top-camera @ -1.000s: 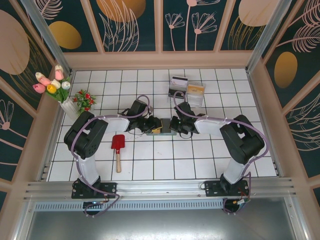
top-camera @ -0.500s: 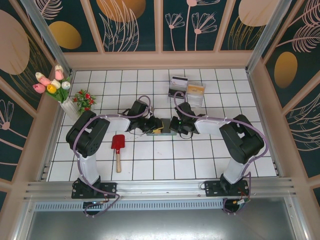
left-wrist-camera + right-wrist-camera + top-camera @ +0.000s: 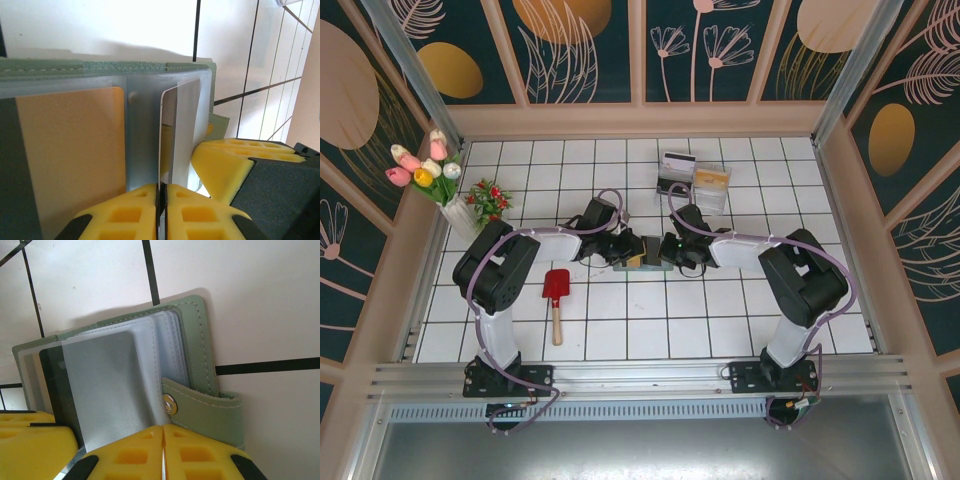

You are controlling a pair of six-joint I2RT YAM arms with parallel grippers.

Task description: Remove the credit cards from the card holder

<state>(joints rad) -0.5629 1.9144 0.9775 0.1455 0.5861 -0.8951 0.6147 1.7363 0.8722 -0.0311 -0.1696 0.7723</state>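
Grey-green fold-over card holder (image 3: 192,340) pinched from both sides on the white tiled counter (image 3: 620,330).
Left pincer (image 3: 161,197) is closed on the edge of a thin black plastic card (image 3: 182,125) standing out of it; right pincer (image 3: 162,445) clamps the holder by its clear sleeves (image 3: 150,340); a tan-gold card (image 3: 70,150) sits pocketed.

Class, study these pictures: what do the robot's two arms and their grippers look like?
The left arm and right arm match: bulky black joint housings joined by white links, with thin purple cables looping alongside. The left gripper and right gripper have bright yellow fingers with square hollows moulded in, on dark grey bodies.
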